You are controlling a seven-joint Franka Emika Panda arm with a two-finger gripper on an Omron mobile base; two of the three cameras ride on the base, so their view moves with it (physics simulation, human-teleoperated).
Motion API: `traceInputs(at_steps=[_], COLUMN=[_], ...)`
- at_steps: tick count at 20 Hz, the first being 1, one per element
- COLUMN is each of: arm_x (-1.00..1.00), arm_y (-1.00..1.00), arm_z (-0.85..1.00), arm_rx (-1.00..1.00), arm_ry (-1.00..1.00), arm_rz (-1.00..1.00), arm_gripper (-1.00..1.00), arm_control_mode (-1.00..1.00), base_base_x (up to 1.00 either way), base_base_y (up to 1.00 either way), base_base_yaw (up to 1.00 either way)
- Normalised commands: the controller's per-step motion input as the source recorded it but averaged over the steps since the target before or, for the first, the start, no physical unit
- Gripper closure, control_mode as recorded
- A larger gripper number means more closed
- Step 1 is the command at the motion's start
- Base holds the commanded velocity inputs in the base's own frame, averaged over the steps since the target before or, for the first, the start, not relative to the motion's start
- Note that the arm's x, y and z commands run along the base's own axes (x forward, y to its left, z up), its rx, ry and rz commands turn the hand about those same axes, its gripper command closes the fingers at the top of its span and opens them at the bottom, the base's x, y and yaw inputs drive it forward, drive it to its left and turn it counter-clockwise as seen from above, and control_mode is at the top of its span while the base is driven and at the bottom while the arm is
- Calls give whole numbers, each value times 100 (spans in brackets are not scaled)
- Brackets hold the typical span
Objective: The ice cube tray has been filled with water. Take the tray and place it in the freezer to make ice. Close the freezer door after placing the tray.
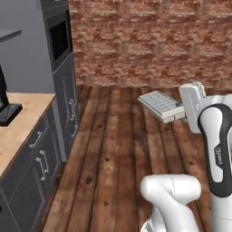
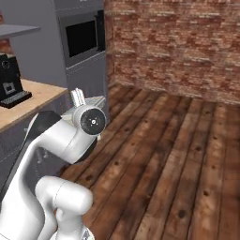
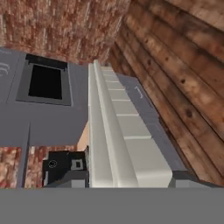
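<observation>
The fingers are clamped on one short end of the ice cube tray, which hangs in the air above the wooden floor, well clear of the desk at the left. In the left base view the tray juts leftward from the white hand, slightly tilted, its grid of cells facing up. The hand view looks along the tray edge-on, towards the dark oven set in grey cabinets. A black coffee machine stands on the wooden desk. A red brick wall closes off the room behind.
</observation>
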Motion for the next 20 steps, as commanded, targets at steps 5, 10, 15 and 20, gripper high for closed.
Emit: traceInputs(at_steps=[5,10,15,20], arm_x=[0,0,0,0], arm_y=[0,0,0,0], arm_z=[0,0,0,0], arm_rx=[0,0,0,0], arm_ry=[0,0,0,0], arm_rz=[0,0,0,0], arm_gripper=[100,100,100,100], arm_control_mode=[100,100,100,100], base_base_x=[-57,-48,-31,-26], base_base_y=[-9,-13,-16,-18], base_base_yaw=[-49,-49,-50,-50])
